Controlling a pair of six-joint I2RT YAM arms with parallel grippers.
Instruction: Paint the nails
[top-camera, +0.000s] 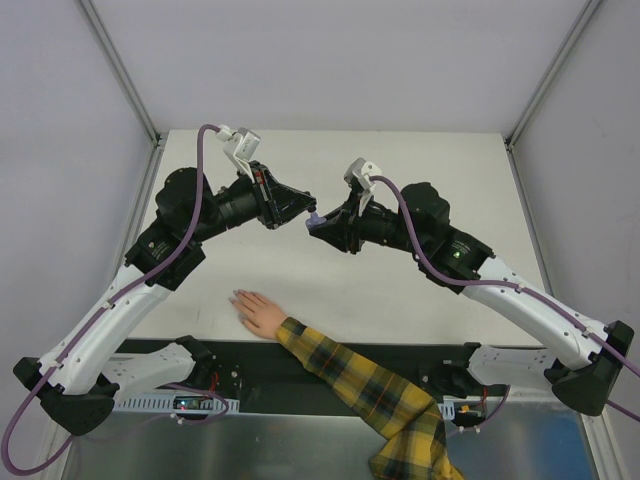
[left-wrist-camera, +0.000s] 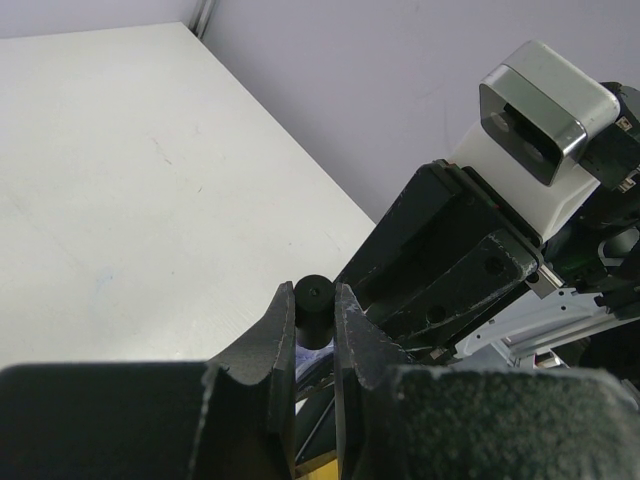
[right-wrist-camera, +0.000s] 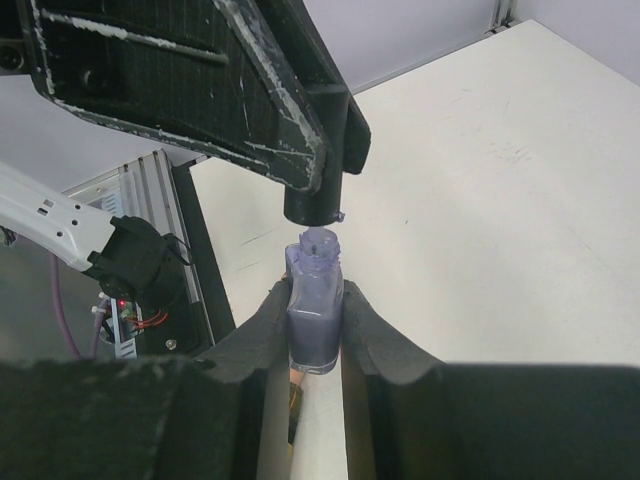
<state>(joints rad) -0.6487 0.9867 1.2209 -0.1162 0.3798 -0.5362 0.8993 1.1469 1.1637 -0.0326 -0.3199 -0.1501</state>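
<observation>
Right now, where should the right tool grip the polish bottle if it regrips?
Take the polish bottle across its flat body sides, below the neck, coming from its base end, as the right tool does now. That keeps the open neck clear for the cap just above it.

Bright, even diffuse light, faint shadows (left claw (left-wrist-camera: 315, 305) blurred near the lens)

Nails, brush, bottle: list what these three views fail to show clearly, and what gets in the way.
1. Nails: top view, too small to tell painted or bare; neither wrist view shows them.
2. Brush: right wrist view, not discernible under the cap held just above the bottle.
3. Bottle: left wrist view, almost wholly hidden behind the left hand's fingers.
4. Sleeve: top view, cut off by bottom edge.
</observation>
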